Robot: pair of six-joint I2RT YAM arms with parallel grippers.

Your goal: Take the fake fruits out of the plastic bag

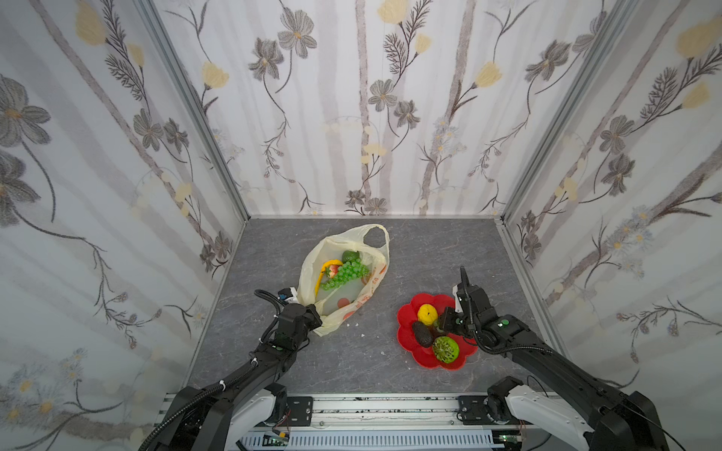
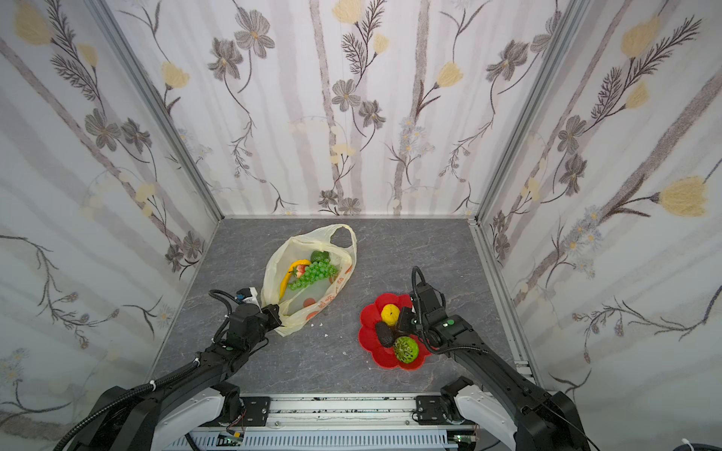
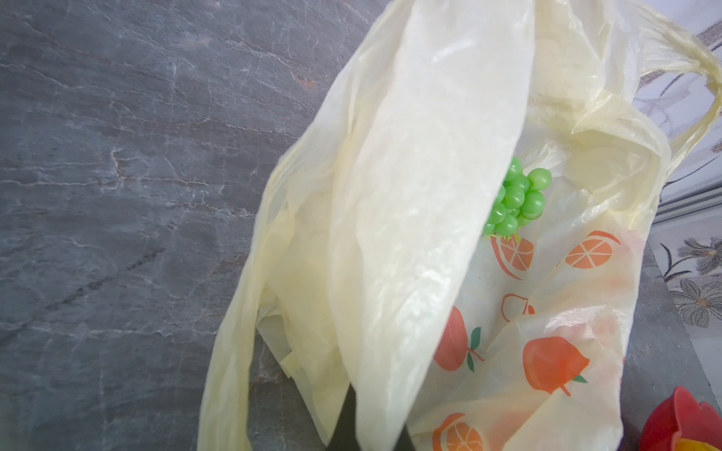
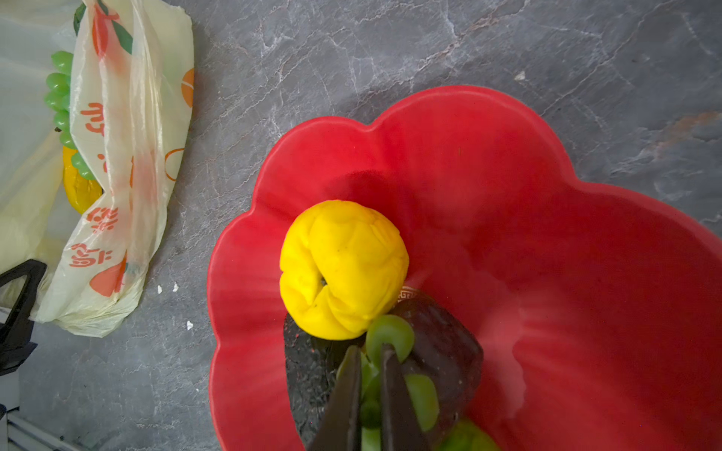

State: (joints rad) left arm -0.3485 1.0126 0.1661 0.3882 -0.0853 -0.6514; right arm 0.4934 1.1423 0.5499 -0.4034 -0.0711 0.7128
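The plastic bag [image 1: 308,273] lies on the grey marbled bench [image 1: 429,250], at about 11 o'clock from the bench's middle. It is thin, pale yellow and see-through, printed with orange fruit pictures and orange lettering. One loop handle stands open at its 1 o'clock end. The mouth gapes, and inside lies a green grape bunch [image 1: 345,275]. A curved yellow banana [image 1: 318,283] is at its 9 o'clock side, with a red strawberry [image 1: 333,270] between the two and a dark green fruit [image 1: 351,256] at 12 o'clock. The left pincer [image 1: 318,314] is clamped tight on a fold of the bag's film at the 7 o'clock end. In the left wrist view the film rises in a broad glossy flap from between the dark fingers [image 3: 344,425].

At about 4 o'clock, well apart from the bag, sits a red plate [image 1: 406,312] with a scalloped, flower-like rim. On it lie a creased yellow fruit [image 1: 427,313] at 11 o'clock, a dark, rough avocado [image 1: 423,334] just beside it at 9 o'clock, and a bumpy green ball [image 1: 445,348] at 5 o'clock. The right pincer [image 4: 371,351] hangs low over the plate beside the yellow fruit. Its jaws are nearly together, pinching a smooth pale green piece [image 4: 390,336].
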